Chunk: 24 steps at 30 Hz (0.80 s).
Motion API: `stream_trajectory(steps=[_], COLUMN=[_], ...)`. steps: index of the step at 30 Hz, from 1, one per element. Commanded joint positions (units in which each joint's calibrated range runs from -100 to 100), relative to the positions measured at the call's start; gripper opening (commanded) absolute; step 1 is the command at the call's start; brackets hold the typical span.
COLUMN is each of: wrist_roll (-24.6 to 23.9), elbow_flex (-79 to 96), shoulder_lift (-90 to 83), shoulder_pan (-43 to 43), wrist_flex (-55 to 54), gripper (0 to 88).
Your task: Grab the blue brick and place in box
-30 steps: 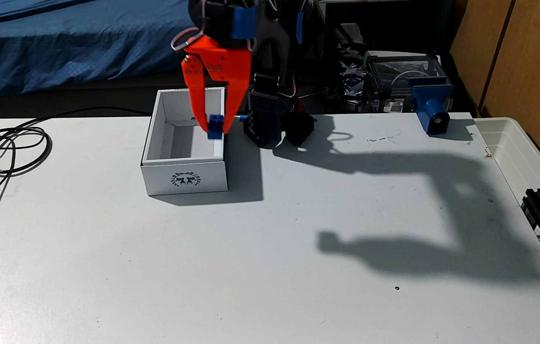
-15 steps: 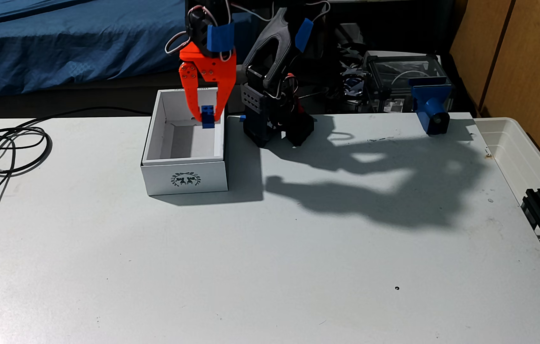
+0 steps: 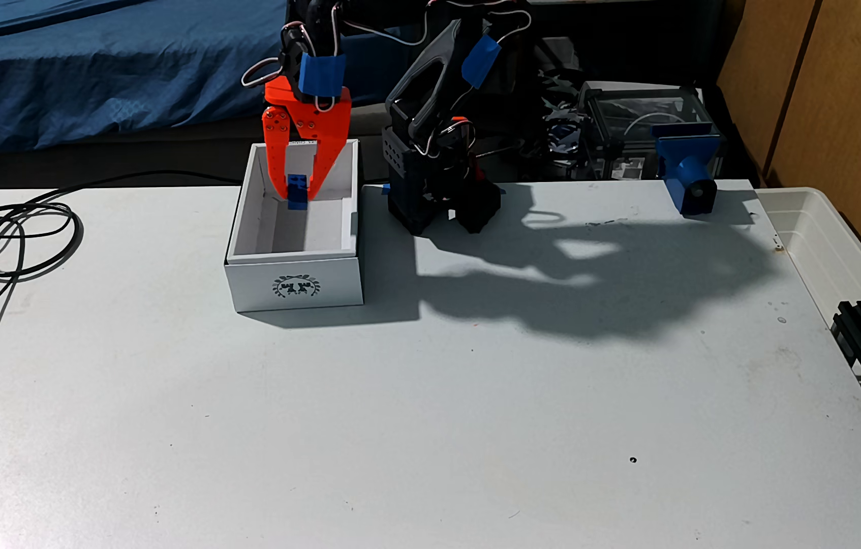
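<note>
Blue brick (image 3: pixel 297 192) hangs pinched between the two orange fingers (image 3: pixel 276 158) of the hand (image 3: pixel 297 194), which points straight down and is closed on the brick's sides. The brick sits upright in that grip, its long side vertical and studs facing the camera. It is held inside the open top of the box (image 3: pixel 295 282), about midway between the near and far ends and roughly midway between the left and right walls; whether its lower end touches the box floor cannot be told.

The white box stands on the desk (image 3: pixel 418 422) left of centre, its near short side bearing a dark wreath-like emblem (image 3: pixel 296 286). Just to its right stands the black base of the arm (image 3: pixel 439 195), at the far edge of the desk, with patches of blue tape (image 3: pixel 321 73) on the wrist and on the upper link. The arm throws a broad shadow (image 3: pixel 602 280) across the desk to the right.

Near the far right corner of the desk a blue clamp piece (image 3: pixel 687 169) with a cylinder front is fixed. A translucent tub (image 3: pixel 840 248) lies beyond the right edge. Black cables (image 3: pixel 22 243) loop on the far left of the desk, and a bed with a blue cover (image 3: pixel 101 68) lies behind.
</note>
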Motion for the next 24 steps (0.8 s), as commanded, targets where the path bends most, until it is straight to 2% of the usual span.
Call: stream_trajectory(steps=[1,6,19,24], wrist_roll=[1.19,1.24,1.08,0.98], elbow_flex=[-0.96,-1.04,-1.22,-6.72], shoulder_lift=[-0.69,-1.11,-1.37,-1.37], shoulder_pan=[0.63,0.63,1.3,-5.24], wrist_flex=[-0.66,-4.11,-4.28,-5.15], gripper=[6.1,8.3,38.8,41.6])
